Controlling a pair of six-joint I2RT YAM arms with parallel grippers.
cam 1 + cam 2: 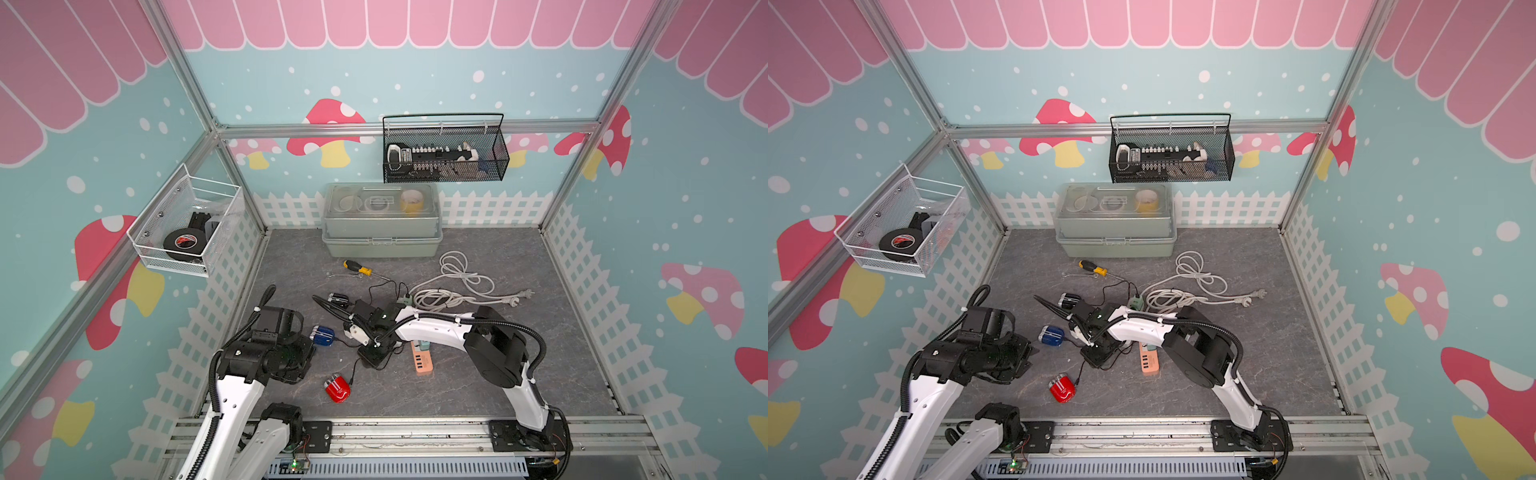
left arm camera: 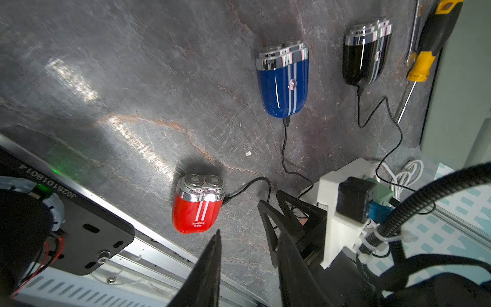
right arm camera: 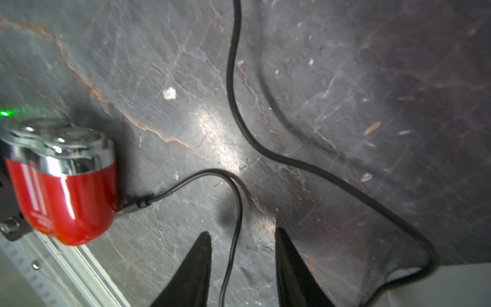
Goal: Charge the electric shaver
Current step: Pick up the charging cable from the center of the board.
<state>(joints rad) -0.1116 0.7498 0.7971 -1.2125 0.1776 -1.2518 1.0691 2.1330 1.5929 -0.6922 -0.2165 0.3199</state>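
Item: glossy red twin-head electric shaver (image 2: 198,210), near front edge of grey stone-look tabletop (image 1: 478,374); thin black charging cable (image 3: 210,170) beside it, not seated in it. My right fingers (image 3: 191,265) straddle that cable, apart; left fingers (image 2: 210,265) apart, empty. Supply-end plug I cannot confirm.

Teal walls (image 1: 415,83) printed with red mushrooms (image 1: 332,120), white picket fencing (image 1: 498,208) and pink scalloped eaves (image 1: 374,25) enclose a grey marbled floor (image 1: 478,395) streaked with glare. Aluminium rails (image 1: 291,132) frame the booth. A black mesh basket (image 1: 494,166) hangs on the back wall and a white mesh basket (image 1: 158,226) on the side wall.
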